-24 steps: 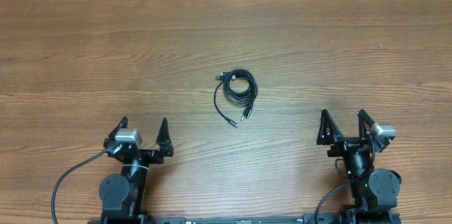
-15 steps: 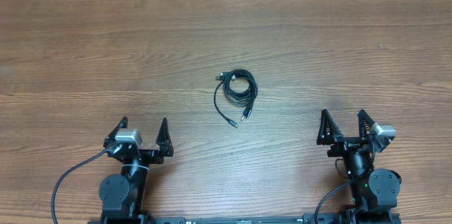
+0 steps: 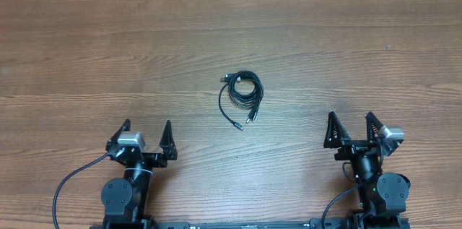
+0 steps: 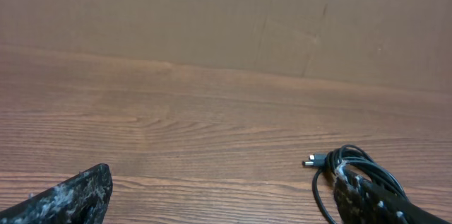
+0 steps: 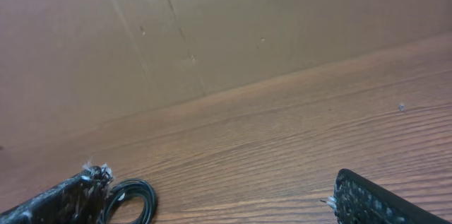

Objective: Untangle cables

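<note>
1. Black and far thinner than the fingers, the cables could slip out of a pinch or be missed altogether. A grab that came down slightly off would close on bare table.
2. A grab into the middle of the bundle risked catching several loops at once. A pull from there would likely tighten the tangle rather than open it.
3. With nothing pinning the bundle, one gripper pulling alone would probably drag the whole light coil across the smooth wood. It looked like a job for one gripper to hold and the other to draw out.
4. Pressing fingertips hard onto the wood to get under so flat a cord could scrape or jam them.
5. Left gripper and right gripper sat near the table's front edge with jaws spread wide and empty. They were well apart from the cables and from each other.
6. The cables lay mid-table, between the two arms and farther out, as one small loose coil of several overlapping loops.
7. A plug stuck out at the coil's far-left side. Two loose tails ran toward the robot and ended in small metal tips. How many separate cords made up the coil could not be told.
</note>
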